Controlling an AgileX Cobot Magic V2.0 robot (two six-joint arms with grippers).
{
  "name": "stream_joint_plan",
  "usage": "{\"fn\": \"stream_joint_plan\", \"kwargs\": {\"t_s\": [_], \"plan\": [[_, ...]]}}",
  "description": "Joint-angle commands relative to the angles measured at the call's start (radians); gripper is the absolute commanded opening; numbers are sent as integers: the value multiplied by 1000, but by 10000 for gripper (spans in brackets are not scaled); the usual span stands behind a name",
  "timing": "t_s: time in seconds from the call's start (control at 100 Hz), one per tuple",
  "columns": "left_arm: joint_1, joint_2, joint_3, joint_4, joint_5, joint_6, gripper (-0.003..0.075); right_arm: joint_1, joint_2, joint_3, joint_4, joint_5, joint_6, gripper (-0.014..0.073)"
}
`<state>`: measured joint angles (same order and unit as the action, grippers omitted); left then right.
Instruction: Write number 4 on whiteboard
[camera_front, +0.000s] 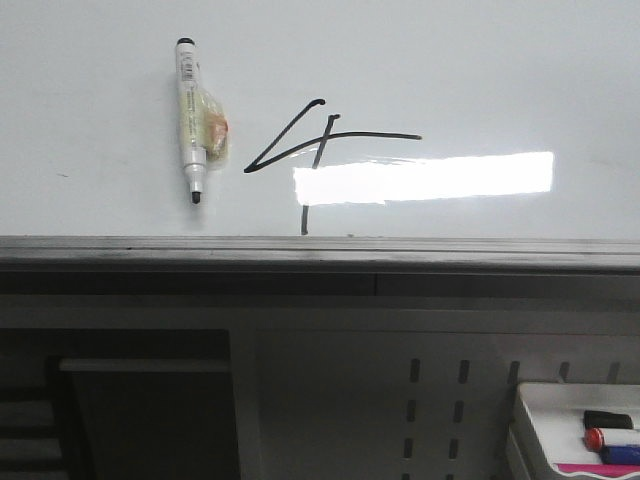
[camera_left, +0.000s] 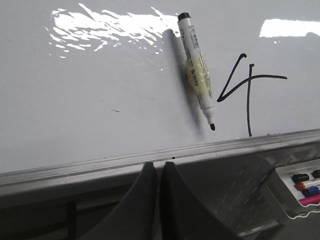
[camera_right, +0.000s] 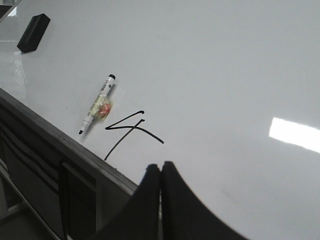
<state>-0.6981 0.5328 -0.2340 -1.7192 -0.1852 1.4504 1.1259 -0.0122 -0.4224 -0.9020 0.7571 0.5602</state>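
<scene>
A black hand-drawn number 4 (camera_front: 318, 150) stands on the glossy whiteboard (camera_front: 480, 70), also in the left wrist view as the number 4 (camera_left: 248, 92) and in the right wrist view as the number 4 (camera_right: 131, 129). A white marker (camera_front: 190, 120) with a black tip and yellowish wrapping lies loose on the board left of the figure, tip toward the rail. My left gripper (camera_left: 159, 165) is shut and empty, back over the grey edge rail (camera_left: 100, 167). My right gripper (camera_right: 160, 166) is shut and empty, held back from the 4. Neither gripper shows in the front view.
A black eraser (camera_right: 33, 25) lies at the board's far corner. A white tray (camera_front: 560, 425) holding several markers sits below the rail at the right, seen too as the tray (camera_left: 292, 187). Grey shelving and a perforated panel (camera_front: 440, 400) are under the board.
</scene>
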Motion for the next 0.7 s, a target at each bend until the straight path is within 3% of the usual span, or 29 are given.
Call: {"fn": "stream_joint_plan", "kwargs": {"t_s": [0.0, 0.23, 0.3, 0.4, 0.56, 0.69], "plan": [[-2, 1, -28, 10, 17, 3, -20, -1, 3, -21, -40, -47, -1, -45], [1, -58, 35, 10, 17, 3, -20, -1, 3, -21, -40, -44, -1, -45], [9, -137, 63, 105, 8, -2, -20, -1, 3, -21, -40, -44, -1, -45], [54, -271, 93, 456, 43, -87, -20, -1, 3, -21, -40, -44, -1, -45], [225, -448, 150, 959, 50, -395, -20, -1, 3, -21, -40, -44, -1, -45], [403, -523, 204, 1256, 100, -698, -20, -1, 3, -21, -40, -44, -1, -45]]}}
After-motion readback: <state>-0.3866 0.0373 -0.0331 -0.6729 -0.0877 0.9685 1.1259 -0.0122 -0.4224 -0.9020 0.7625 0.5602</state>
